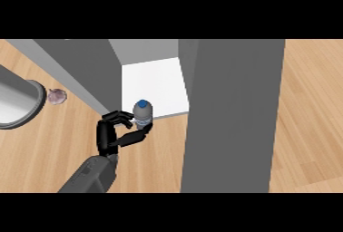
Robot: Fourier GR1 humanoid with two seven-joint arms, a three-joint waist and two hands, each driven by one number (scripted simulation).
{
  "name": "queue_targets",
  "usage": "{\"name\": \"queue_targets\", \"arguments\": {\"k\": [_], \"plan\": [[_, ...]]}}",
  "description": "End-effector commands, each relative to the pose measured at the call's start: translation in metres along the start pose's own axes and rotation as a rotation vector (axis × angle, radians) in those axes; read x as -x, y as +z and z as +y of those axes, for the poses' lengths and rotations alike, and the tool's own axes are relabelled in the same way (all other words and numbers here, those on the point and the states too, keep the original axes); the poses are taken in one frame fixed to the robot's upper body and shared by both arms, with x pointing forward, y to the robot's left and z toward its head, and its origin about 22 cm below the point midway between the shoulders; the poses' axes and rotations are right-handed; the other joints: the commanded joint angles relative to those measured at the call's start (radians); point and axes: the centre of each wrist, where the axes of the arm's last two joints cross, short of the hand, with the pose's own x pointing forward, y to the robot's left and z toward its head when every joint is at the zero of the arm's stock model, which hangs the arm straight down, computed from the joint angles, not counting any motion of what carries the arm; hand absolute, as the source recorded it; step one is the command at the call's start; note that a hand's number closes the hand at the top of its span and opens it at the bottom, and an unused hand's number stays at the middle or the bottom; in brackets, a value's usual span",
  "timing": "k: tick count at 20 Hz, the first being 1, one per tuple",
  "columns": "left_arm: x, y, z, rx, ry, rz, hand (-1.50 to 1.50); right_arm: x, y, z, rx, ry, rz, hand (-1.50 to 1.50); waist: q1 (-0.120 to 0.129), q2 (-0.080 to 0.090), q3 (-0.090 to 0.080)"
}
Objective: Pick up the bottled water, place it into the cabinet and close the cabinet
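Hand (pixel 114 131) curled round bottled water (pixel 142 110), at cabinet (pixel 231 113) mouth.

Wood-grain counter (pixel 53 149); matt grey cabinet (pixel 231 113); clear plastic bottle (pixel 142 113), blue cap.

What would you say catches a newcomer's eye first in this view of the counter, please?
Most striking is the left hand, left of centre, curled round the bottled water with its blue cap, right at the front edge of the cabinet's white floor. The cabinet's big grey door stands open and is right of centre. At the far left sit a grey pot and a small garlic bulb on the wooden counter.
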Motion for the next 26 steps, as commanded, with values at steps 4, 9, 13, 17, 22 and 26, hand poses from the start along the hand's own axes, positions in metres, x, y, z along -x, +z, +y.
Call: {"name": "queue_targets", "arguments": {"k": [4,9,13,17,22,26], "plan": [[-0.079,-0.045,-0.081,0.202,0.206,-0.183,1.50,-0.007,0.004,0.000,0.004,0.035,-0.004,-1.50,0.020,-0.007,-0.009],[-0.082,-0.041,-0.088,0.264,0.261,-0.173,1.50,-0.011,0.006,0.001,-0.014,0.045,0.010,-1.50,0.060,-0.012,-0.008],[-0.071,-0.028,-0.092,0.311,0.334,-0.137,1.50,-0.019,0.014,-0.008,0.002,0.082,0.020,-1.50,0.084,-0.014,-0.008],[-0.071,-0.014,-0.103,0.363,0.429,-0.102,1.50,-0.023,0.019,0.010,-0.045,0.058,0.025,1.50,0.108,-0.022,-0.007],[-0.053,-0.005,-0.070,0.481,0.492,-0.087,1.50,-0.048,0.036,0.035,-0.090,0.081,0.077,1.50,0.160,-0.027,-0.006],[-0.044,0.003,-0.072,0.493,0.559,-0.086,1.50,-0.049,0.044,0.052,-0.118,0.058,0.059,1.50,0.166,-0.021,-0.005]]}}
